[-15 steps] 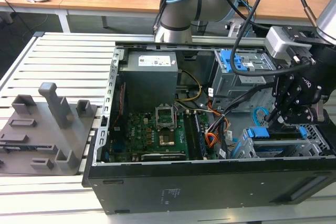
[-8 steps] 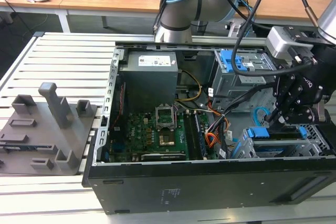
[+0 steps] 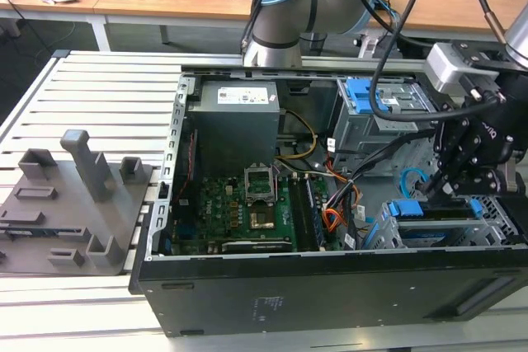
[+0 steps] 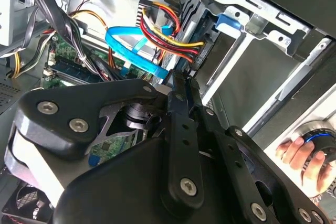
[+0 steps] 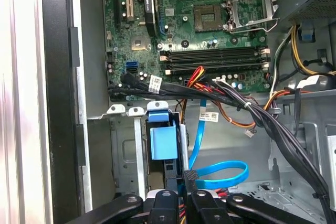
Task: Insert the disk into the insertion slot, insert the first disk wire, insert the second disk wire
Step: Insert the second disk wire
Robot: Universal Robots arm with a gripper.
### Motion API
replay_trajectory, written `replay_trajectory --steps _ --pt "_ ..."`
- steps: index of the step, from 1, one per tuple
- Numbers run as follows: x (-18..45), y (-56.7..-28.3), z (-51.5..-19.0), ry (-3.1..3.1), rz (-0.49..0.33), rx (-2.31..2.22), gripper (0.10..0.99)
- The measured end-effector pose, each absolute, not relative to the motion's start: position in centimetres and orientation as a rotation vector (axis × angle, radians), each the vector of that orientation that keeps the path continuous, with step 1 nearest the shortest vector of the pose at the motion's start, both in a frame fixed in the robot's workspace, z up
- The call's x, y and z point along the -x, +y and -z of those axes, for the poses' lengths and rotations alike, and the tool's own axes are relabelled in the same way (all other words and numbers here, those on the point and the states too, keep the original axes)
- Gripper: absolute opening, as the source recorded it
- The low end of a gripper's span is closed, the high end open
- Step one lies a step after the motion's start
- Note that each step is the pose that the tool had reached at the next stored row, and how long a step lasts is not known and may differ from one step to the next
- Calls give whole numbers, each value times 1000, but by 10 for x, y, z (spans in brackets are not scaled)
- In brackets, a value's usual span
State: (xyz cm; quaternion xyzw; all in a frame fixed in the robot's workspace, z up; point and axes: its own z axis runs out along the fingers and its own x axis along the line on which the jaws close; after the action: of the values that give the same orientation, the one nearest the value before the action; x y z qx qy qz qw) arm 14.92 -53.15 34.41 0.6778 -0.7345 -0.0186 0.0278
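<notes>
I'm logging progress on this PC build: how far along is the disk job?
Done: the disk in its blue frame sits in the grey cage at the exterior view's right. The red and yellow wires reach the disk's end and look plugged in, though I can't confirm it. In hand: the gripper has its jaws apparently shut on the end of the blue cable. Left: that cable isn't visibly seated.

disk [image 3: 437, 224] in insertion slot [image 3: 495, 232], claw [image 3: 445, 183] above
</notes>
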Motion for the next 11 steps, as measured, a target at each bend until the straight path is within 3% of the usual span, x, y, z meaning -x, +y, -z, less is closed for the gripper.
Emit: replay_trajectory --steps 11 --pt "-154 -534 -343 -2267 58 -2093 161"
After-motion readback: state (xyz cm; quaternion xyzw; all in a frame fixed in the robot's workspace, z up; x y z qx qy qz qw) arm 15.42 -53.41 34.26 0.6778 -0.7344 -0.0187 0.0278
